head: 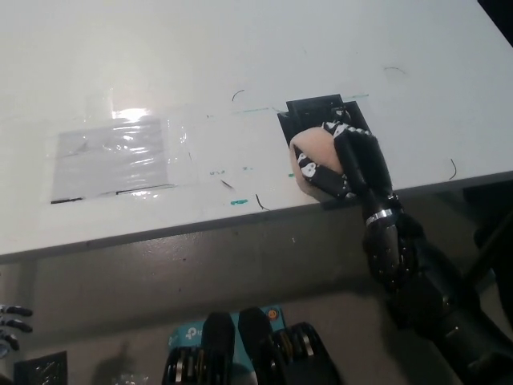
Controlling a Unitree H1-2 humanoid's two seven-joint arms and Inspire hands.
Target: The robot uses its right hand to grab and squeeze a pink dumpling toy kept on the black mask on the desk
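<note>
Right hand (pixel 346 160): black fingers (pixel 319 170) wrapped around pink dumpling toy (pixel 314 151), partly covering it; toy over black mask (pixel 321 114) near table (pixel 240 64) edge; left hand (pixel 10 322) cut off at lower left, grip indiscernible.

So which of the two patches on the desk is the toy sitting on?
The small black mask near the desk's front edge, where the black right hand grips the pink dumpling toy. The other patch, shiny clear film, lies bare to its left.

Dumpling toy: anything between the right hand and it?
Nothing visible. The right hand is already shut on the pink dumpling toy, black fingers wrapped over it at the black mask, near the desk's front edge.
</note>
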